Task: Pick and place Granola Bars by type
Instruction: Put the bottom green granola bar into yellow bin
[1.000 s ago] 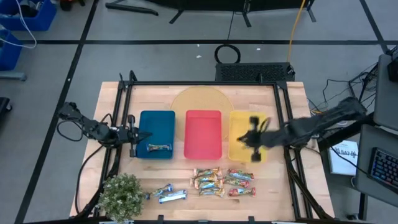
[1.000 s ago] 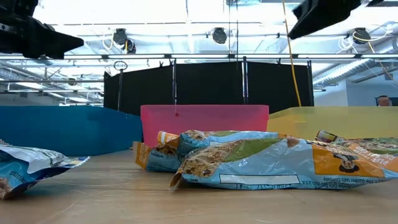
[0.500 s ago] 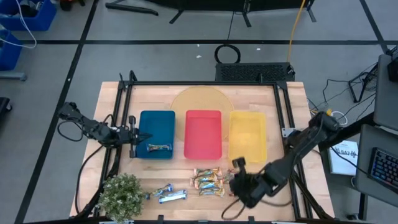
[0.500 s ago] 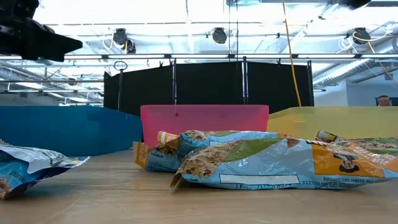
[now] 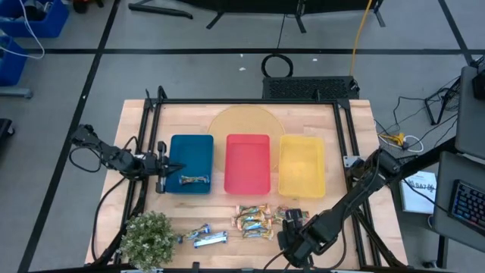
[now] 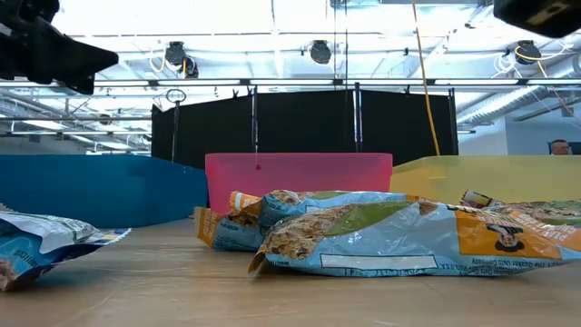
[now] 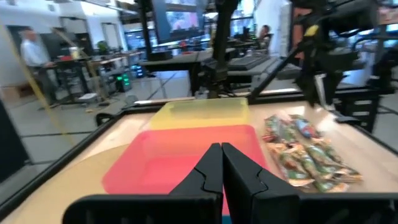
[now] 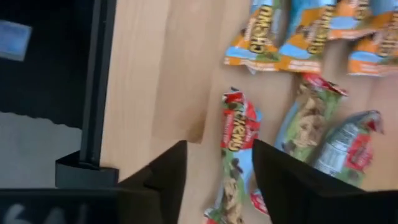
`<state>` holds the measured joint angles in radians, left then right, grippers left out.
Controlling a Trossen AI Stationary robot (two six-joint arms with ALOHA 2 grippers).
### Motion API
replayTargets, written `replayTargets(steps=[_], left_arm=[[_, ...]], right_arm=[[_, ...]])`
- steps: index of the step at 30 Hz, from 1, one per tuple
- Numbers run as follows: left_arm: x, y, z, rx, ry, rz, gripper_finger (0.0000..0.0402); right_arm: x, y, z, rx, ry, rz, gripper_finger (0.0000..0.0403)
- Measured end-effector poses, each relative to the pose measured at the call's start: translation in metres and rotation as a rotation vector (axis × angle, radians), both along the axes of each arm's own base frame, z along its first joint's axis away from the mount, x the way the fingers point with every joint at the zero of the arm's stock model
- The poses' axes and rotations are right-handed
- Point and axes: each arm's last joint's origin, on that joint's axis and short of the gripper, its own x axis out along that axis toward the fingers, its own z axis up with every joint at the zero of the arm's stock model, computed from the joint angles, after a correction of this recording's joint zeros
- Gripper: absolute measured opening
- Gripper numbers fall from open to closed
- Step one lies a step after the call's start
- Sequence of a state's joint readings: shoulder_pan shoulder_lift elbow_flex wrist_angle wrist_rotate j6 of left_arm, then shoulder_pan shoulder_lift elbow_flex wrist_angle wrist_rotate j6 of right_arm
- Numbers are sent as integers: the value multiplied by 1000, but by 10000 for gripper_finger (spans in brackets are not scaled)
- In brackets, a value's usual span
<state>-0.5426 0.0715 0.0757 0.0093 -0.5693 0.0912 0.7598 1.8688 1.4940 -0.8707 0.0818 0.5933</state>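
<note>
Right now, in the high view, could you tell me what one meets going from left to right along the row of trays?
Left gripper → blue tray → red tray → yellow tray.

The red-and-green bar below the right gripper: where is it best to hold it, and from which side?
Probably across the middle of the red-and-green bar, coming straight down from above. It lies flat on the table, long and narrow, with bare wood on one long side and another red-and-green bar near the other. The right gripper is already open, its fingers astride it.
</note>
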Motion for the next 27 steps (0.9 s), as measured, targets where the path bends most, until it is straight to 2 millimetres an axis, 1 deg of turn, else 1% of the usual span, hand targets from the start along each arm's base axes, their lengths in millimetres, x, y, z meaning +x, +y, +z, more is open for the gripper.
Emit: replayTargets(steps=[2,5,11,17,21,24,27], left_arm=[[0,-1,0,5,-1,-33,8],[0,-2,0,7,-1,-56,8],[0,-2,0,22,0,-56,8],[0,-2,0,20,0,-56,8],[0,-2,0,11,0,-56,8],[0,-2,0,10,1,-56,8],[0,-2,-1,12,5,-57,8]], right_arm=[[-1,4,-6,-10,15,12,195],[-3,7,-17,-46,57,23,204],[-4,9,-37,-115,109,67,199],[-12,0,-59,-159,160,33,179],[-21,-5,-73,-171,185,7,158],[-26,-8,-84,-165,185,-11,135],[-27,-8,-87,-143,190,-12,103]])
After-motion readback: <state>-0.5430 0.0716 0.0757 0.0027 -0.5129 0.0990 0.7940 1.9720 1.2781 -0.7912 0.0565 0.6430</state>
